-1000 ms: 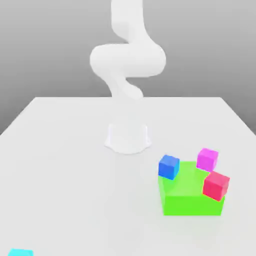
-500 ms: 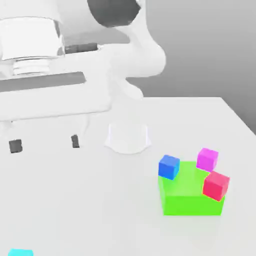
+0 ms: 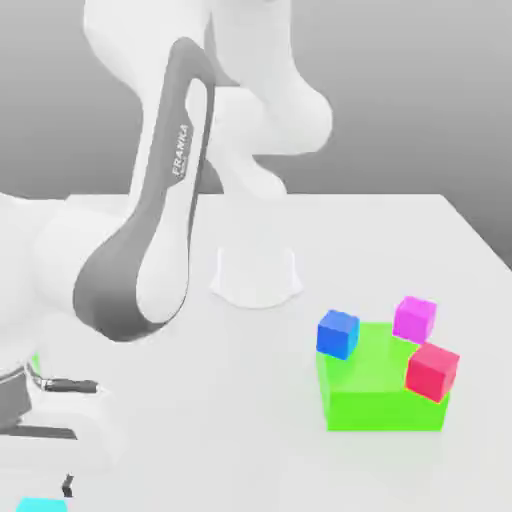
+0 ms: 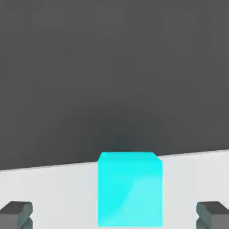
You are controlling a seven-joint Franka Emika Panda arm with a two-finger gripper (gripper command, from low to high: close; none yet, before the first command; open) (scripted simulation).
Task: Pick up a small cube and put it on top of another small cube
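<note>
Hand view: cyan cube (image 4: pixel 129 188) sits centred between the spread fingertips (image 4: pixel 16 214) of the gripper (image 4: pixel 115 214), apparently just ahead, nothing pinched; faces look square to the jaws.

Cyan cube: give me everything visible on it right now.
The cyan cube is small, plain and uniformly turquoise, with a matte look and no markings. It sits flat and upright on the white table, near the table's edge, far from the green block. In the hand view it lies between the open gripper's dark fingertips, with clear gaps on both sides; nothing but the table touches it.
</note>
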